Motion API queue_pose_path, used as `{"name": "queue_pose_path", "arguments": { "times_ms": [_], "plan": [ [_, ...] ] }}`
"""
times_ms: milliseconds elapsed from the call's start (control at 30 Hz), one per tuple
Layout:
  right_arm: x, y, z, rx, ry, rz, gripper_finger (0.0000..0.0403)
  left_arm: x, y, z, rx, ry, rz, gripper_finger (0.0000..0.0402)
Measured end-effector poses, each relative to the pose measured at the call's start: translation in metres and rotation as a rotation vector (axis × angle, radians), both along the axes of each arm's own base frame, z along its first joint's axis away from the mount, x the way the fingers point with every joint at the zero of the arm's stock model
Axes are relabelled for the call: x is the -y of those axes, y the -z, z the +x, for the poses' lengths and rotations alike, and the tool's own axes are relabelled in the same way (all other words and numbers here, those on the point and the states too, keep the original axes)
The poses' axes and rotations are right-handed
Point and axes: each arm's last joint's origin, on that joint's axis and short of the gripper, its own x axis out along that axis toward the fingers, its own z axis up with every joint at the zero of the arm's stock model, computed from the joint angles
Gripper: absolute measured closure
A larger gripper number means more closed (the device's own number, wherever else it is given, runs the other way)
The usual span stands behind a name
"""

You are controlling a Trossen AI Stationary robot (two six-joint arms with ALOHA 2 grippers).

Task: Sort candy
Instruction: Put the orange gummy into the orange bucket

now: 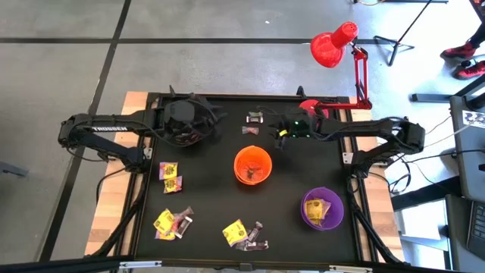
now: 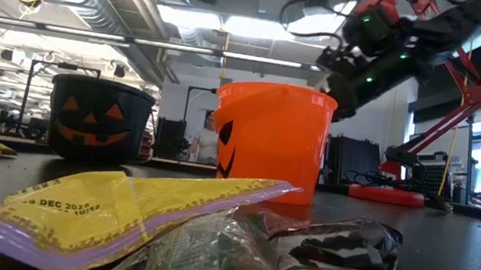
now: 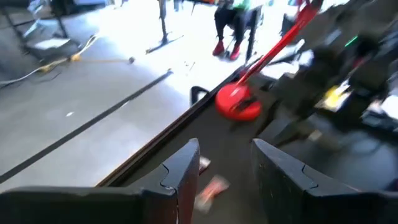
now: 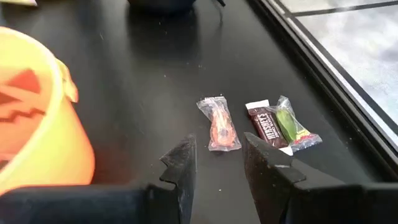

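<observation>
Small wrapped candy lies in loose piles on the black table [image 1: 212,189]: yellow and dark pieces at the near left [image 1: 173,222], near middle [image 1: 244,233] and left [image 1: 170,176]. A few pieces lie by the far edge [image 1: 252,123]: a clear orange one [image 4: 219,127], a brown one [image 4: 264,124] and a green one [image 4: 292,127]. My right gripper [image 4: 221,168] hovers open just short of these, beside the orange cup [image 1: 252,165]. My left gripper [image 3: 224,177] is open and empty, high over the black cup [image 1: 186,121].
The purple cup [image 1: 322,207] holds yellow candy at the near right. A red desk lamp [image 1: 333,44] stands at the far right edge, its base [image 3: 239,102] near the table rim. The orange cup [image 2: 272,139] and the black cup [image 2: 97,119] stand upright.
</observation>
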Motion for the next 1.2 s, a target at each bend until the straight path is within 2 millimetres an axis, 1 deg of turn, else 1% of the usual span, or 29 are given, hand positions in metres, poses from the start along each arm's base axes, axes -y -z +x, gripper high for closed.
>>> {"name": "queue_pose_path", "arguments": {
  "times_ms": [167,333,400,633,767,1000,1100,1200],
  "plan": [
    [0.018,0.004,0.016,-0.042,-0.038,0.065,0.0276,0.006,-0.002,0.002,0.039,0.016,-0.012,0.0265],
    [0.032,0.014,0.027,-0.075,-0.074,0.115,0.0271,0.009,-0.001,0.004,0.049,0.013,-0.038,0.0265],
    [0.034,0.017,0.033,-0.089,-0.077,0.119,0.0258,0.009,0.0,0.004,0.042,0.012,-0.041,0.0265],
    [0.042,0.029,0.052,-0.121,-0.068,0.14,0.0193,0.008,0.006,0.011,0.037,0.002,-0.064,0.0265],
    [0.046,0.04,0.06,-0.167,-0.063,0.162,0.0175,0.008,0.011,0.016,0.024,0.002,-0.082,0.0265],
    [0.052,0.062,0.069,-0.244,-0.028,0.17,0.0181,0.008,0.016,0.02,0.012,-0.001,-0.087,0.0265],
    [0.055,0.067,0.073,-0.259,-0.01,0.156,0.0186,0.008,0.016,0.02,0.011,-0.001,-0.089,0.0265],
    [0.056,0.066,0.075,-0.258,-0.003,0.145,0.019,0.008,0.016,0.02,0.012,-0.002,-0.089,0.0265]
  ]
}}
